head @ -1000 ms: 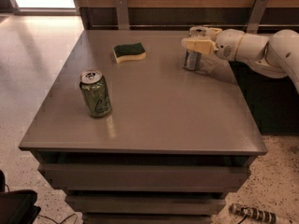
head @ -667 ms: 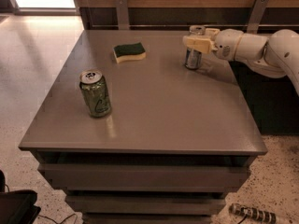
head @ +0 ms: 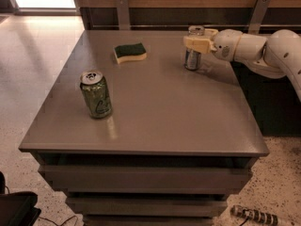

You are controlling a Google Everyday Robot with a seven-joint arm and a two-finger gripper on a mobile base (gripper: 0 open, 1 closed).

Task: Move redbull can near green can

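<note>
At the 1 o'clock part of the table (head: 164,117), the redbull can (head: 192,61) stood upright, base apparently on the surface, no lift visible. The gripper (head: 194,41) was there too, reaching in from 3 o'clock on the white arm (head: 254,48), pinched on the redbull can's upper half. One pale finger (head: 199,44) crossed the front of the can just under its silver top. The far finger was hidden behind the can.

The green can (head: 96,95) stood upright at about 8 o'clock on the table, near the left edge and well apart from the redbull can. The green-and-yellow sponge (head: 130,52) lay flat at 11 o'clock, roughly between the two cans but off toward the back, touching neither.

Progress, judged: reach and grasp looked done, transport not begun. The redbull can was nowhere near the green can yet. Left to do: lift or slide the can toward 8 o'clock across the open middle of the table, set it down upright just beside the green can without knocking it, then let go and back off.

The path looked free if it passed at the 6 o'clock side of the sponge. The slim can would tip easily, so placement needs care.
</note>
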